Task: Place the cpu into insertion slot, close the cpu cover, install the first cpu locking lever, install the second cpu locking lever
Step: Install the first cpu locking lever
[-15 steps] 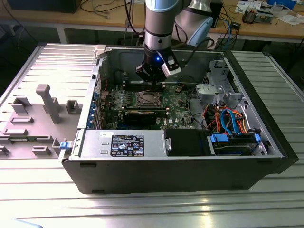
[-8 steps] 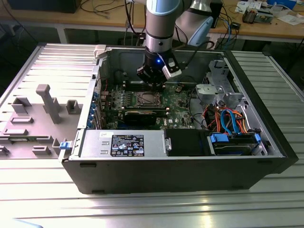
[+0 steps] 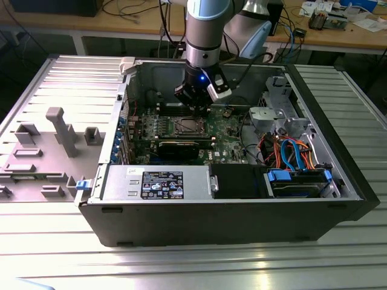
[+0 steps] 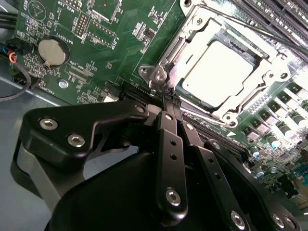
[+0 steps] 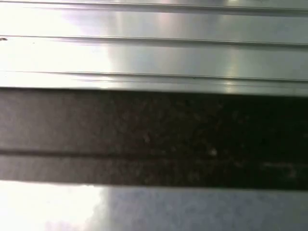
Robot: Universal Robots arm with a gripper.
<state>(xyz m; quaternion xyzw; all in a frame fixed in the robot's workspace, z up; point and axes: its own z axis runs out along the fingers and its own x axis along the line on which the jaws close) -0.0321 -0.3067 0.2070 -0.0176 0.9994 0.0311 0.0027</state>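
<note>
The cpu [image 4: 219, 62], a flat square chip with a pale silver top, lies in the insertion slot [image 4: 230, 114] on the green motherboard [image 4: 110, 48]. The cpu cover [image 4: 190, 29], a silver frame, lies flat around the chip. One thin wire locking lever [image 4: 269, 32] runs along the far side of the socket. My gripper [image 4: 168, 101] is shut, its two black fingers pressed together, with the tips at the socket's corner by the lever hinge [image 4: 157, 74]. In the exterior view the gripper [image 3: 195, 107] hangs inside the open case just behind the socket [image 3: 185, 125].
Long black memory slots [image 4: 274, 12] border the socket. A coin battery [image 4: 50, 52] sits on the board. A black expansion card [image 3: 181, 148], a grey power supply [image 3: 154, 183] and a drive bay with orange and blue cables [image 3: 296, 157] stand in the case. Its walls [image 3: 115, 121] ring the arm.
</note>
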